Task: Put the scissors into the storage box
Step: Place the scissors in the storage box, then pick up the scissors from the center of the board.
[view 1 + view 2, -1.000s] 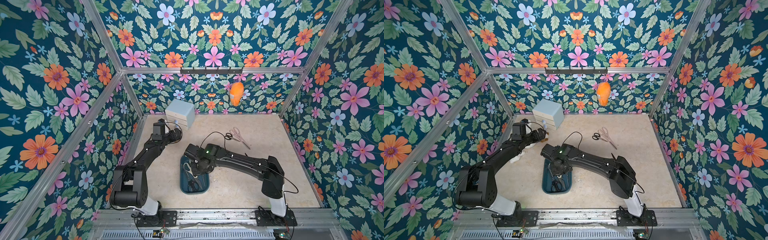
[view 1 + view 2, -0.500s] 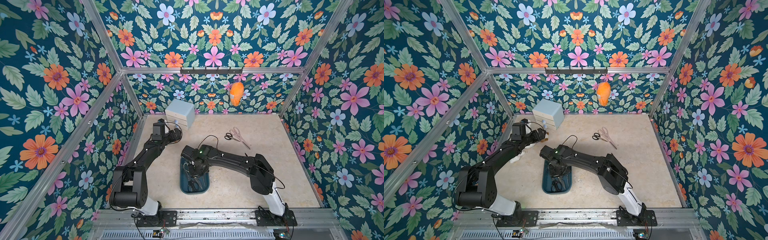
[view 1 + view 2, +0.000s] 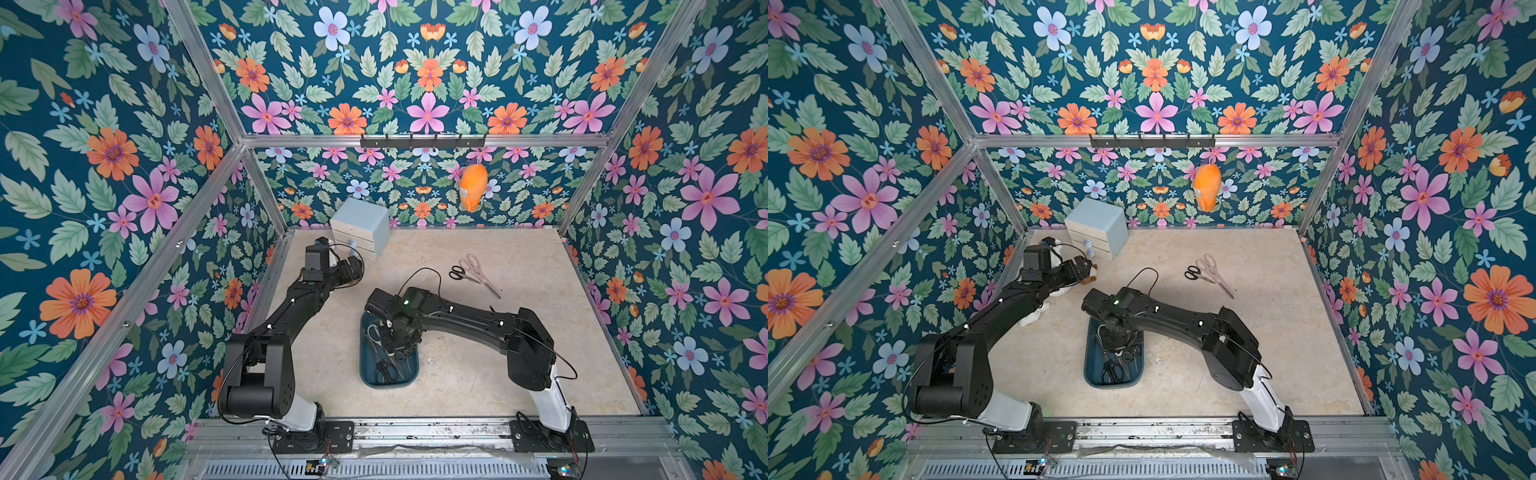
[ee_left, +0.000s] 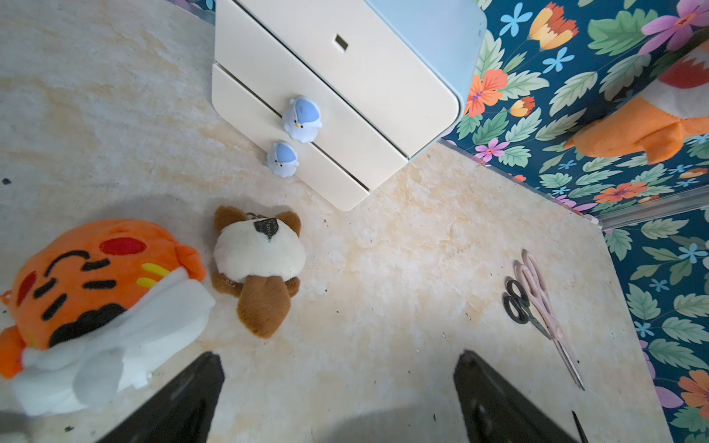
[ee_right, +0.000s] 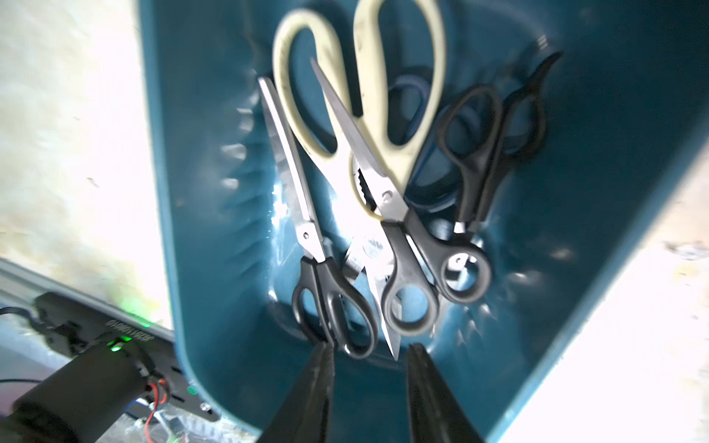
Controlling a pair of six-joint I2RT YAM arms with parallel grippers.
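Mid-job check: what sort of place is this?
Probably a staged robot test cell: floral wallpaper panels on an aluminium frame, left arm and right arm bolted to a front rail.

Floral teal walls [image 3: 374, 83], aluminium frame [image 3: 299, 139], beige marbled floor [image 3: 540, 249]; pale-blue drawer cabinet [image 3: 361, 224] at back

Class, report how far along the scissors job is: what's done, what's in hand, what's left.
Done: several pairs, the cream-handled scissors among them, lie in the storage box. In hand: nothing; the right pincer hangs open over the box. Left: the pink-handled scissors and a small black-handled pair lie on the table.
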